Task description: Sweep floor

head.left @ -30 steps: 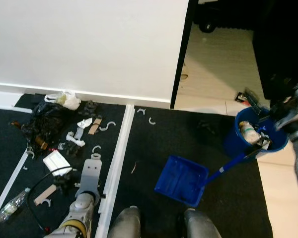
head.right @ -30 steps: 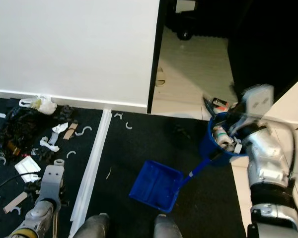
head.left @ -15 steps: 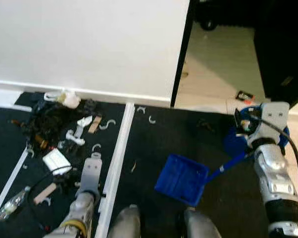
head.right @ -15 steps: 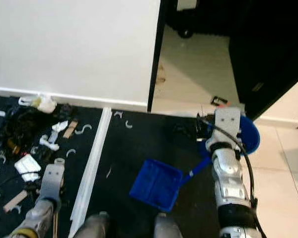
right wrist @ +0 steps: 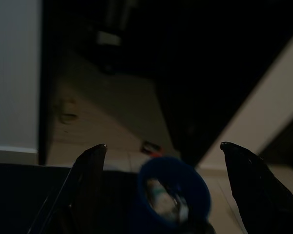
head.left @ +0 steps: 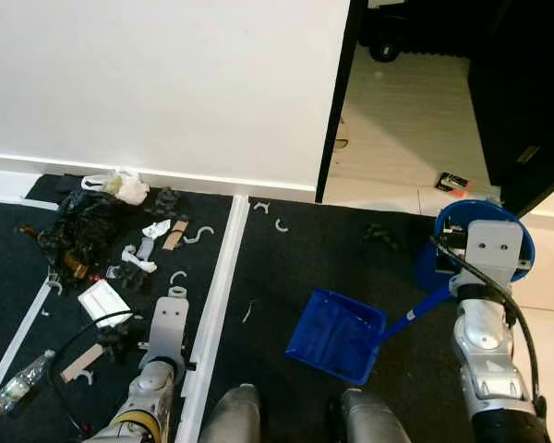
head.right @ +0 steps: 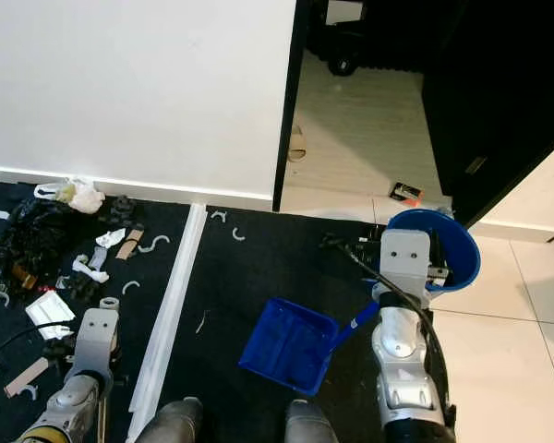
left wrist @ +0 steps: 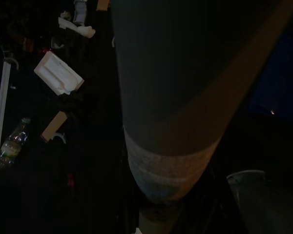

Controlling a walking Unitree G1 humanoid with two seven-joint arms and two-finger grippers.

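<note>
One dustpan (head.left: pixel 338 335) beside right claw (right wrist: pixel 161 161)

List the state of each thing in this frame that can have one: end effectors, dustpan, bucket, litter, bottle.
Right end effector: open, empty, pointed at the bucket.
Dustpan: on the black mat, empty, handle toward the bucket.
Blue bucket: upright, holding trash.
Litter pile: scattered, unswept.
Plastic bottle: lying on its side.
Left end effector: state unclear.

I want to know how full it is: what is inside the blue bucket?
In the right wrist view, the bucket holds some pale litter, too blurred to name. In the eye views, the right arm covers most of its opening.
</note>
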